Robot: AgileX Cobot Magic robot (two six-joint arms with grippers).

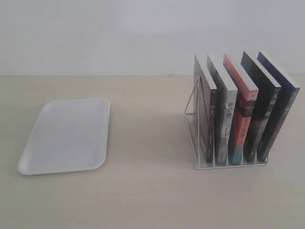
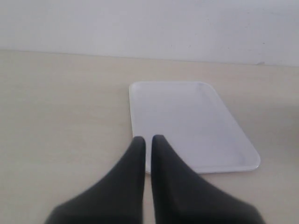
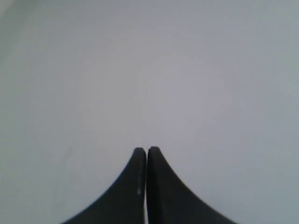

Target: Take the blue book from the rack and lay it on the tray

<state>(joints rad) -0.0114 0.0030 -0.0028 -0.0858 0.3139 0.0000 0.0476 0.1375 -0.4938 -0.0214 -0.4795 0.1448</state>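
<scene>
Five books stand in the small white wire rack on the pale beige bench. The dark navy-blue paperback book sits untouched in the slot at the rack's right end in the exterior view. The flat white rectangular plastic tray lies well apart to the left, nothing on it. Nothing of the task looks done: pick, carry and laying down are all left. The left tool hangs near the tray's edge, black fingers pressed together (a hairline gap shows). The right tool, likewise pressed together and holding nothing, faces a blank wall
</scene>
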